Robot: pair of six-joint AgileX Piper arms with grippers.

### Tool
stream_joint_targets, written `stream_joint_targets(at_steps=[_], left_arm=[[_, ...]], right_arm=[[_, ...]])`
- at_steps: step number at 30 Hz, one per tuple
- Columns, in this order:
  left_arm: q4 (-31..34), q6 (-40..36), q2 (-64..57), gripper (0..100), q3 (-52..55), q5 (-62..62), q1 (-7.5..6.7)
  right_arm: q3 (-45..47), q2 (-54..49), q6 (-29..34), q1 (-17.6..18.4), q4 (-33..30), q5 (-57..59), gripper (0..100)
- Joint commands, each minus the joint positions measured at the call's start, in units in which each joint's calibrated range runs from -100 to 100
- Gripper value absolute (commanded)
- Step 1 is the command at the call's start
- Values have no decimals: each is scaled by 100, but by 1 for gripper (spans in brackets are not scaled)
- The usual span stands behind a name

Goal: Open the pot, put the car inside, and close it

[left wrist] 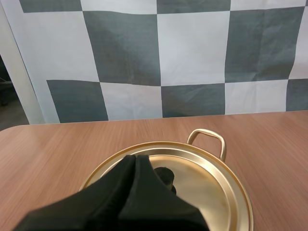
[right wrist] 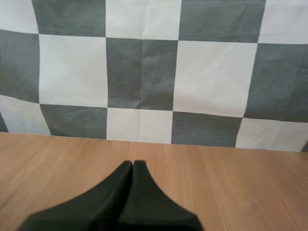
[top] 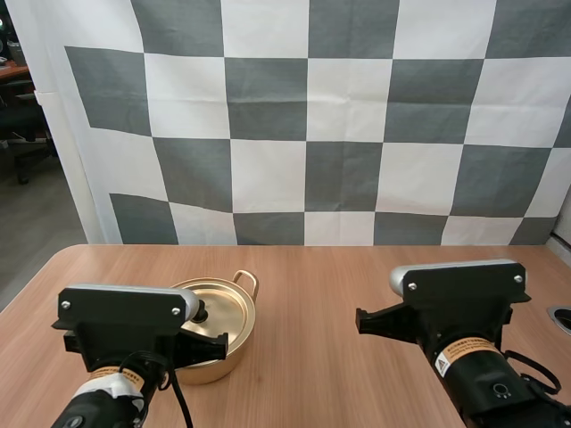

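The gold pot sits on the wooden table over on the left side, pretty much tucked under the front end of my left arm. Its lid is on, lying flat on the rim. The little black knob in the middle of it peeks out just past the arm's housing. One looped handle sticks up on the far side of the pot.

In the left wrist view, the left gripper has its two fingers pressed together into one dark wedge, with nothing between them. The tips hang over the lid on the near side of the knob, and the wedge hides part of that knob. Honestly can't tell whether the tips are touching the knob or the lid, or just floating close above them. The gold handle shows beyond the lid's far rim, with plain tabletop past it.

My right arm is way over on the right side of the table, well apart from the pot. In the right wrist view, the right gripper is closed up the same way, with both fingers lying together as a single wedge and gripping nothing. It points across the table with wood grain under and ahead of it.
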Motion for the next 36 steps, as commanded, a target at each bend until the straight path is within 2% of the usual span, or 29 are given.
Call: stream_joint_targets(at_steps=[1,9,14,20,28,36], left_arm=[[3,2,0,0,0,4,2],[3,2,0,0,0,4,2],[3,2,0,0,0,4,2],[3,2,0,0,0,4,2],[3,2,0,0,0,4,2],[3,2,0,0,0,4,2]], right_arm=[[0,-373,1,-121,4,99,0],[0,-901,11,-211,712,405,0],[0,-1078,11,-203,1156,1720,0],[0,-1532,1,-60,1158,2842,0],[0,-1561,1,400,522,2881,0],[0,-1561,1,291,522,2881,0]])
